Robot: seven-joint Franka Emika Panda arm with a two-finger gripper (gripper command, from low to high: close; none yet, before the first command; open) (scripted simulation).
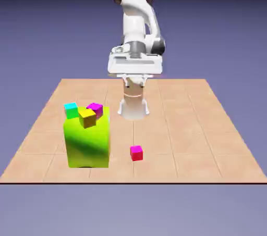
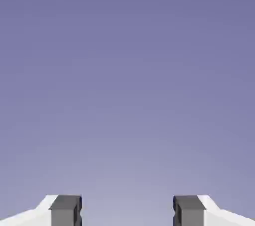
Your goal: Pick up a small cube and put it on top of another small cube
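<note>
- The small crimson-pink cube sits on the tiled, wood-coloured table, toward the near edge and a little right of the middle in the exterior view.
- Its top looks more magenta, its near side a deeper pinkish red.
- Over on the exterior view's left of it, well apart from the pincer, stands a big lime-green block, upright, with darker green shading across its face. There's a gap between block and pink cube.
- Three more small cubes are up at the block's top: a cyan one at the exterior view's left corner, a yellow one in the middle and nearest me, and a purplish-magenta one just behind the yellow. I can't tell exactly which of them touch each other.
- The white arm rises from around the middle of the table, its base standing well in from the far edge.
- The pincer hangs high in front of that base, well above the table, its two grey tips apart and nothing between them.
- From the hand, all I see past the tips is the plain blue-violet backdrop, paler toward the bottom.
</note>
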